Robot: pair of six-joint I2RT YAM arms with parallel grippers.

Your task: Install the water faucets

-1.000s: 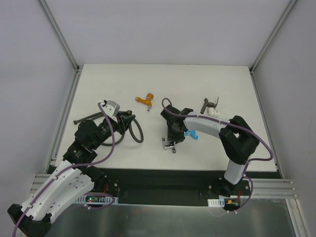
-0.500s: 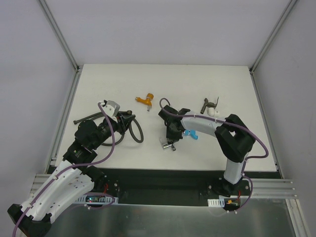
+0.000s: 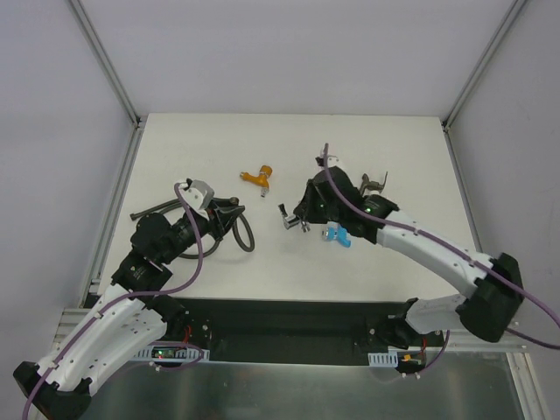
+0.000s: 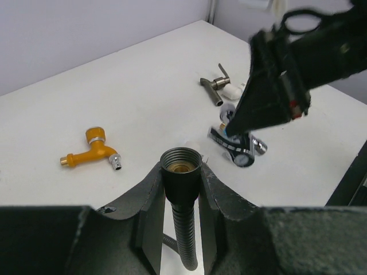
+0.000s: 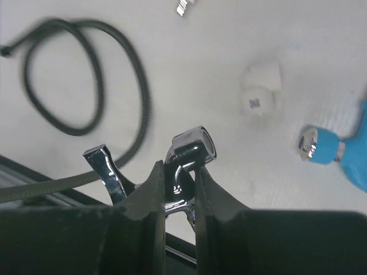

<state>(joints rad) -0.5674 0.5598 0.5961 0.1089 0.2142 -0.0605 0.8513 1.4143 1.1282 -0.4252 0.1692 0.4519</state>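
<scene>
My right gripper [image 3: 296,217] is shut on the shiny chrome faucet [image 3: 287,219] and holds it above the table's middle; in the right wrist view the faucet [image 5: 192,150] sits between my fingers, lever to the left. My left gripper [image 3: 229,213] is shut on the threaded end [image 4: 182,166] of the dark flexible hose [image 3: 245,234], opening facing up. The orange-brass faucet [image 3: 258,178] lies at the back, also in the left wrist view [image 4: 92,152]. The blue faucet [image 3: 337,234] lies below my right gripper. The dark grey-brown faucet [image 3: 372,185] lies at the back right.
A white elbow fitting [image 5: 259,94] lies on the table beside the blue faucet [image 5: 338,157]; another [image 4: 232,91] lies by the grey-brown faucet [image 4: 215,86]. The hose loops [image 5: 86,86] lie left of centre. Metal frame posts [image 3: 114,79] stand at the table's far corners.
My right arm has lifted the chrome faucet from near the table's front edge and carried it away from the base, towards the middle. My left arm has stayed still.
</scene>
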